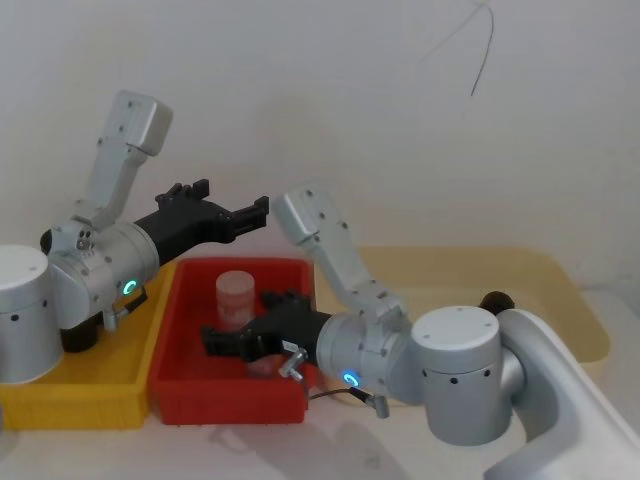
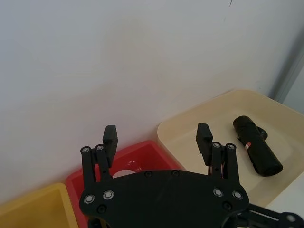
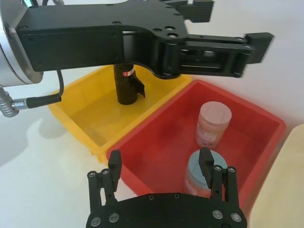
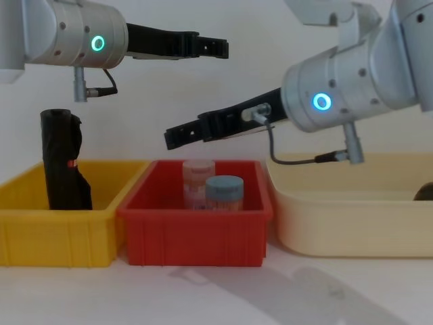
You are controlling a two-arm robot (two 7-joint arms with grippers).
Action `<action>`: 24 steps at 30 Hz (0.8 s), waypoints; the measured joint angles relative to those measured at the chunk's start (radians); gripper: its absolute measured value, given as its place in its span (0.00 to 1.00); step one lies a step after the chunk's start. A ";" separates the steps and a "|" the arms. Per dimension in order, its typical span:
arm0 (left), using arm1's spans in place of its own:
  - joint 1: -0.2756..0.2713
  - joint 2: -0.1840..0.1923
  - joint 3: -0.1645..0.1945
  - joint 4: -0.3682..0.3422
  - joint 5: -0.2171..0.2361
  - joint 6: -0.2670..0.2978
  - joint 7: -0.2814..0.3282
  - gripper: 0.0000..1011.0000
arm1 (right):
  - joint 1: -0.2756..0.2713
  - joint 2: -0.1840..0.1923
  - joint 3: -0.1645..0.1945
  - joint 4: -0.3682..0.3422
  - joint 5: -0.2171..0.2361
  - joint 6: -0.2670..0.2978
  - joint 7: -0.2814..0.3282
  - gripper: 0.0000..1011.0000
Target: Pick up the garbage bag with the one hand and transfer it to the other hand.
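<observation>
1. The garbage bag (image 2: 256, 146), a tight black roll with a small red-and-white band, lies on its side on the floor of the beige tub (image 2: 223, 102), at the robot's right end of the row of containers. Nothing touches it.
2. The left gripper (image 2: 157, 137), on the arm with the green ring, is released: its jaws stand wide apart and hold nothing. It hangs high in the air over the red bin (image 4: 196, 237), pointing towards the tub and well apart from the bag.
3. The right gripper (image 3: 160, 164), on the arm with the blue ring, is also released and empty. It hovers lower, over the red bin, pointing towards the robot's left.
4. Under it, inside the red bin, a pink jar (image 4: 197, 177) and a blue-lidded jar (image 4: 223, 193) stand upright, just beside each other.
5. A second black roll (image 4: 64, 162), looser and with a red mark, stands upright in the yellow bin (image 4: 40, 230) at the robot's left end.
6. All three containers sit side by side on the white counter (image 4: 216, 291).
</observation>
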 joint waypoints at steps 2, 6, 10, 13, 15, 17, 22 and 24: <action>0.000 0.000 0.000 0.000 0.000 0.000 0.000 0.99 | 0.005 -0.005 -0.005 0.010 -0.003 -0.003 0.000 0.99; 0.000 0.000 0.000 0.000 0.000 0.000 0.000 0.99 | 0.017 -0.017 -0.015 0.036 -0.012 -0.012 -0.001 0.99; 0.000 0.000 0.000 0.000 0.000 0.000 0.000 0.99 | 0.031 -0.031 -0.022 0.075 -0.021 -0.025 -0.003 0.99; 0.000 0.000 0.000 0.000 0.000 0.000 0.000 0.99 | 0.042 -0.040 -0.025 0.103 -0.027 -0.035 -0.005 0.99; 0.000 0.000 0.000 0.000 0.000 0.000 0.000 0.99 | 0.048 -0.045 -0.026 0.117 -0.030 -0.040 -0.006 0.99; 0.000 0.000 0.000 0.000 0.000 0.000 0.000 0.99 | 0.057 -0.052 -0.028 0.143 -0.035 -0.048 -0.007 0.99; 0.000 0.000 0.000 0.000 0.000 0.000 0.000 0.99 | 0.078 -0.065 -0.031 0.190 -0.043 -0.066 -0.010 0.99; 0.000 0.000 0.000 0.000 0.000 0.000 0.000 0.99 | 0.087 -0.070 -0.032 0.214 -0.048 -0.075 -0.011 0.99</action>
